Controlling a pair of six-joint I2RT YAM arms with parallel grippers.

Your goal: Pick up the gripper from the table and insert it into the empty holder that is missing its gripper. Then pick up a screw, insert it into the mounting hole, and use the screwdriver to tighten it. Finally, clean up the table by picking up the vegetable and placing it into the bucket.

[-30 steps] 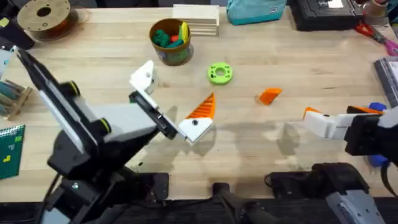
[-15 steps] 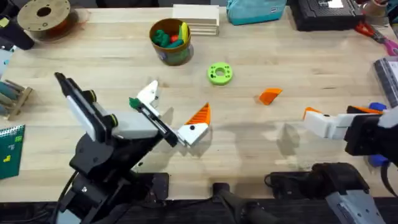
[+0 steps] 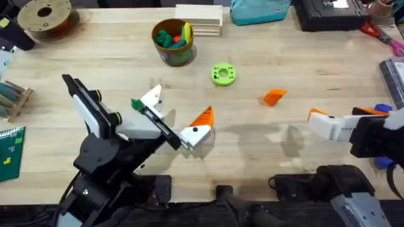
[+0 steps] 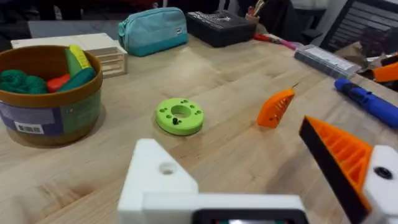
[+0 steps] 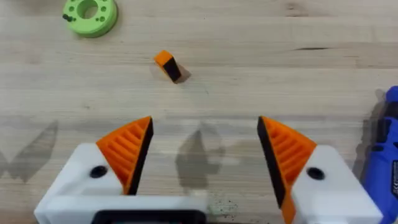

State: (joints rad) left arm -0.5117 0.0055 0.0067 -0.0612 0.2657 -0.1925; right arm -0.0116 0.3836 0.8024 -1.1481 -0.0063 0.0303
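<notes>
Little has shifted since half a second ago: left claw (image 3: 172, 118) hovers wide open and empty, its white holder (image 4: 158, 180) lacking the gripper (image 3: 273, 97), which lies on the table (image 3: 303, 63) to the right of the lime-green ring (image 3: 223, 74). Right claw (image 5: 202, 158) gapes empty, likely waiting.

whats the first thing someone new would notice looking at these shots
Probably the left gripper near the table's middle: one white holder is bare while its other finger carries an orange pad. The loose orange gripper lies on the wood right of centre, near the lime-green ring. Toward the far edge, the bucket holds colourful toys.
</notes>
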